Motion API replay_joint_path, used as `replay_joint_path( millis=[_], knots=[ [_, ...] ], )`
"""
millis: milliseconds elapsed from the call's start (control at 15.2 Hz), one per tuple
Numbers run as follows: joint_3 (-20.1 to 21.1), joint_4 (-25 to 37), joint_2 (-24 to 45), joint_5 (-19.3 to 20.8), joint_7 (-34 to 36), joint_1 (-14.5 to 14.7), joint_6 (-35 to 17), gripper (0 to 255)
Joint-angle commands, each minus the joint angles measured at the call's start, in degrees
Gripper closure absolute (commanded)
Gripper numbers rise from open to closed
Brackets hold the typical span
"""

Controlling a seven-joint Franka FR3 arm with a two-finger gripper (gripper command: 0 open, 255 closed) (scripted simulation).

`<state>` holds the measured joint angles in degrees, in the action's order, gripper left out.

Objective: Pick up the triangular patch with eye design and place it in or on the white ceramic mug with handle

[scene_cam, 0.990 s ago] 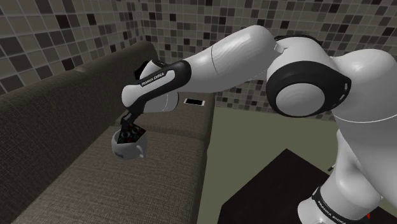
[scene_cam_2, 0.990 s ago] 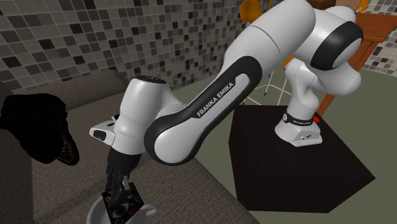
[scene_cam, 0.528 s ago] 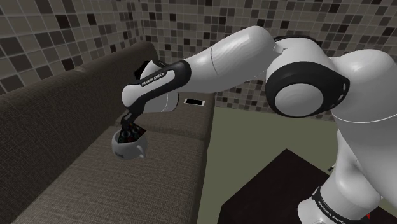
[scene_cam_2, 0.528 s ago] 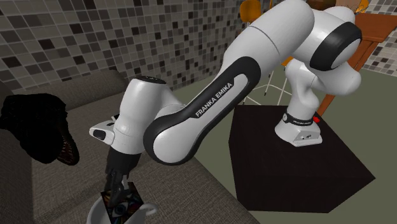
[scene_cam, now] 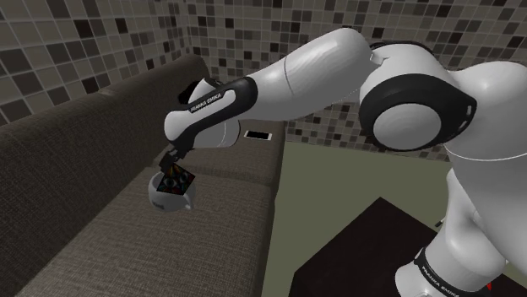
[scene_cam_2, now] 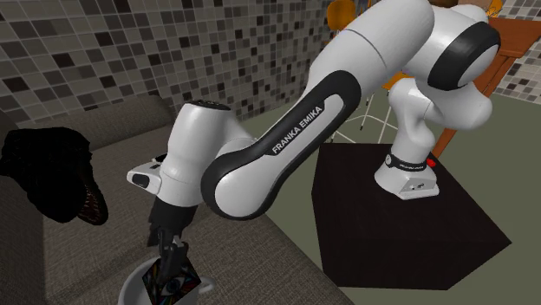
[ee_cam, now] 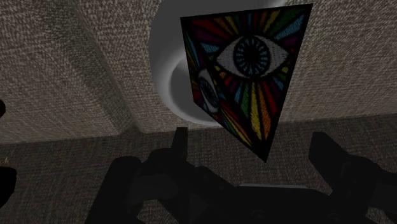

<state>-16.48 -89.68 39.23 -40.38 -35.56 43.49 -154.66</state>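
Observation:
A white mug [scene_cam: 167, 199] stands on the brown sofa seat [scene_cam: 169, 253]. The triangular patch [scene_cam: 177, 179], black with a rainbow-rayed eye, stands on edge in the mug and sticks out above its rim. My gripper [scene_cam: 171, 163] hovers just above it, open. In the wrist view the patch [ee_cam: 254, 70] rises from the mug [ee_cam: 167, 70] between the fingers of the gripper [ee_cam: 251, 137], which stand apart and do not touch it. From the second exterior view the gripper [scene_cam_2: 169, 251] is over the patch [scene_cam_2: 172, 279] and the mug [scene_cam_2: 130, 284].
The sofa's backrest [scene_cam: 76, 143] runs along the tiled wall. A small white flat object [scene_cam: 258, 134] lies on the far part of the sofa's seat. A dark crumpled thing [scene_cam_2: 52, 178] rests on the backrest. The arm's black stand [scene_cam_2: 390, 217] sits on the green floor beside the sofa.
The fingers have opened and let go of the patch, which stays standing in the mug. The hand has lifted slightly above the mug.

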Motion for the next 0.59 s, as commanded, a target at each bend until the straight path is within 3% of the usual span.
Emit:
replay_joint_path(
  millis=[0,528],
  knots=[
    [-1.1,-3.2,-3.9,0.9,0.3,0.9,0.7,0],
    [-1.6,-4.6,-5.5,1.3,0.4,1.3,1.0,0]
  ],
)
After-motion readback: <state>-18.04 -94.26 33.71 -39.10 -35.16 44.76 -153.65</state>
